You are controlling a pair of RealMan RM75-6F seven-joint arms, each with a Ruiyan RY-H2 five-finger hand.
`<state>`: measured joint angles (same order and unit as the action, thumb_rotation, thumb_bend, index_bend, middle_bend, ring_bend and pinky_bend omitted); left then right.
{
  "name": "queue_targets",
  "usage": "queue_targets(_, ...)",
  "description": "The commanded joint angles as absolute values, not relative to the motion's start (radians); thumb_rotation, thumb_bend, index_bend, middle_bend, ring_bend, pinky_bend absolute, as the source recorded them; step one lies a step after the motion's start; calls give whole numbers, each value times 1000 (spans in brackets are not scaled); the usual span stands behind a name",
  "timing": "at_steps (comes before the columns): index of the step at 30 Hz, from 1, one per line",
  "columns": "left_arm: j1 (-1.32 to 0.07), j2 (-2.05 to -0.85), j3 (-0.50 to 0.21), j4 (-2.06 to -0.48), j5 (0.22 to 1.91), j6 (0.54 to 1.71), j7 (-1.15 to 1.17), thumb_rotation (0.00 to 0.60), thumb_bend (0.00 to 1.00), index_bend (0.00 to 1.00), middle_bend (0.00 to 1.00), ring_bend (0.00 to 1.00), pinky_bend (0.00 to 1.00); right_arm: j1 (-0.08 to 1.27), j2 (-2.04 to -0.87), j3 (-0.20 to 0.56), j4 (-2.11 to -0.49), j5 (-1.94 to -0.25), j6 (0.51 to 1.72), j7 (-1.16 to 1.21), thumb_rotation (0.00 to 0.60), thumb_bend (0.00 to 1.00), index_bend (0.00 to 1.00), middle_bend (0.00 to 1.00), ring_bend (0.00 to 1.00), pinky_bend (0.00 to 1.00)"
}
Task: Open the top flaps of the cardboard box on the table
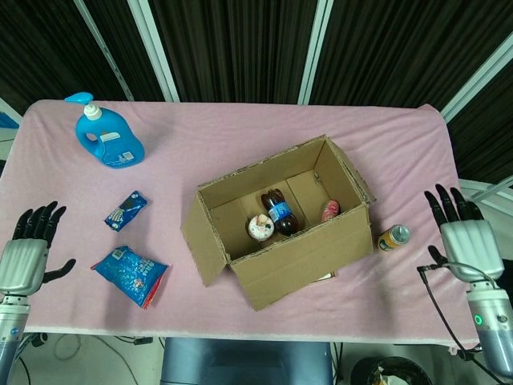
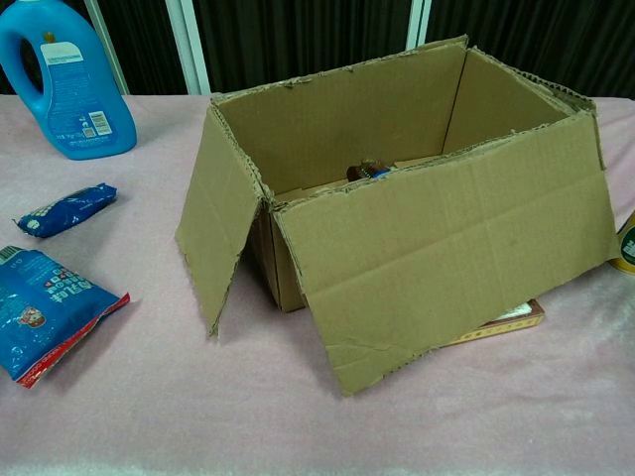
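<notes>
cardboard box [image 1: 280, 233] sits mid-table with its flaps folded out and down, so the task looks done. both the left hand [image 1: 22, 255] and right hand [image 1: 469, 245] hang empty, fingers spread, well clear at the table's [image 1: 240, 144] edges.

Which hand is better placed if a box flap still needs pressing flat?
Probably the right hand: it hovers open nearer the cardboard box, with only the can between. The left hand sits farther off, beyond the snack bag. All visible flaps already look open.
</notes>
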<state>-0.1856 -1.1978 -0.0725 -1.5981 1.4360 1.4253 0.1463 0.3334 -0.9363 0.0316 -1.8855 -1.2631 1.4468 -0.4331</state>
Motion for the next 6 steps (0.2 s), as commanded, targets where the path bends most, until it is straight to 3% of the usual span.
queue_targets(1,-185,-1205,-71,-1594,1439,1429,155,600,154,0,0,0,0,240,-997,-20,-1820,-1327,1542,-344,580,251,0,0,0,211)
queue_targets(6,-185,-1218,-73,-1580,1446,1439,172,600,154,0,0,0,0,158,-1078,-54,-1667,-1409,1626,-249,577,250,0,0,0,211)
